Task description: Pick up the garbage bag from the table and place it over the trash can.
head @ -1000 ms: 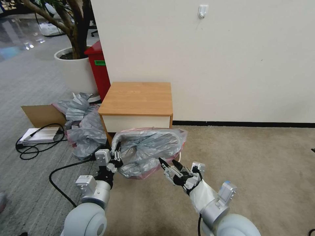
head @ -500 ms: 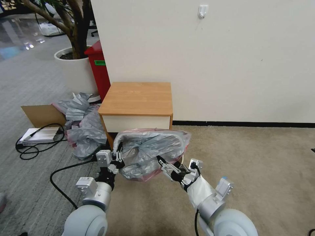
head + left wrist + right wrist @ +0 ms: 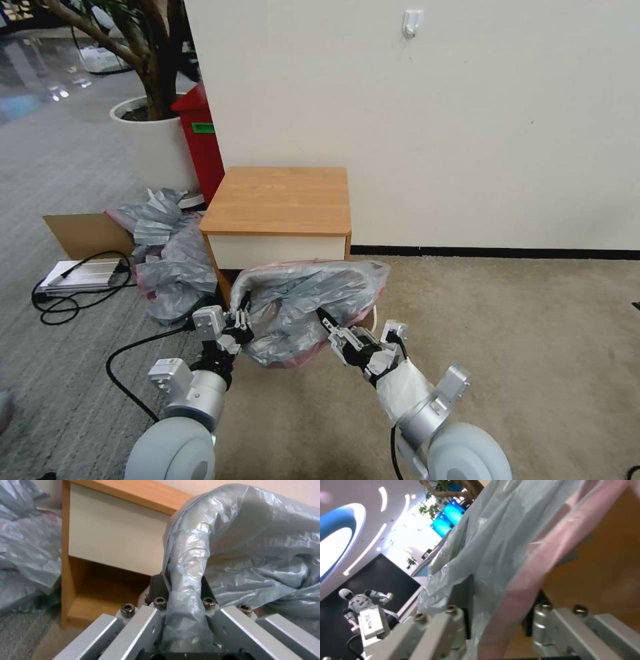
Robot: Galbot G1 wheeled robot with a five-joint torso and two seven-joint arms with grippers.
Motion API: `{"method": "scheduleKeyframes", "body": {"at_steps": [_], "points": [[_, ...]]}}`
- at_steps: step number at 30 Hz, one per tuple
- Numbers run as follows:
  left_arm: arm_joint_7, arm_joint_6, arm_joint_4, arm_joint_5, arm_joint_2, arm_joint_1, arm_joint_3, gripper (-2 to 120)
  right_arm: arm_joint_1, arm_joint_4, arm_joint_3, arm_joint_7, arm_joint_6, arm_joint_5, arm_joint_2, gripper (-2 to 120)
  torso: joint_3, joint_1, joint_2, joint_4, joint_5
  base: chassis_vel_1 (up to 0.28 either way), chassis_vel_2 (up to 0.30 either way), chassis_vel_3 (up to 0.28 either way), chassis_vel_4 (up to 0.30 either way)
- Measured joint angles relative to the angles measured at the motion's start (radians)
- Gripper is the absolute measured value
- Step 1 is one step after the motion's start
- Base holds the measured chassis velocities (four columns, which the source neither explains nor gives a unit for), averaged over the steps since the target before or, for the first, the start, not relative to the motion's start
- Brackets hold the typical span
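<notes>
The silver-grey garbage bag (image 3: 300, 300) with its pink edge lies draped over the trash can, which stands on the carpet in front of the table (image 3: 280, 200). Only a cream sliver of the trash can (image 3: 373, 317) peeks out at the bag's right side. My left gripper (image 3: 241, 313) is shut on a bunched fold of the garbage bag (image 3: 260, 542) at its left rim; the left gripper (image 3: 182, 580) has plastic pinched between its fingers. My right gripper (image 3: 325, 317) is closing at the bag's front right. In the right wrist view the right gripper (image 3: 500, 600) straddles the pink edge of the garbage bag (image 3: 493, 530).
A heap of grey bags (image 3: 170, 260) and a cardboard sheet (image 3: 83, 233) lie left of the table. A black cable (image 3: 127, 360) loops out from my left arm. A red bin (image 3: 200, 140) and white planter (image 3: 157, 147) stand behind. Open carpet lies to the right.
My right gripper has partly closed at the bag's front edge, its fingers now around the pink rim. The left gripper has kept its hold.
</notes>
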Motion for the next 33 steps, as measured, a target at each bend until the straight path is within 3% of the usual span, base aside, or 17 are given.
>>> {"method": "scheduleKeyframes", "body": {"at_steps": [7,20,33], "points": [[-0.011,0.009,0.009,-0.028,0.001,-0.014,-0.015,3,-0.004,0.001,0.009,-0.014,0.005,-0.001,-0.002,0,0.000,0.000,0.000,0.0000,0.0000,0.000,0.000,0.000,0.000],[-0.044,0.038,0.034,-0.085,-0.019,-0.048,-0.055,3,-0.032,0.000,0.033,-0.050,0.020,-0.040,-0.007,0,0.000,0.000,0.000,0.0000,0.0000,0.000,0.000,0.000,0.000],[-0.095,0.116,0.000,-0.283,-0.038,-0.051,-0.102,3,-0.044,-0.061,0.069,-0.108,0.051,-0.078,-0.007,0,0.000,0.000,0.000,0.0000,0.0000,0.000,0.000,0.000,0.000]]}}
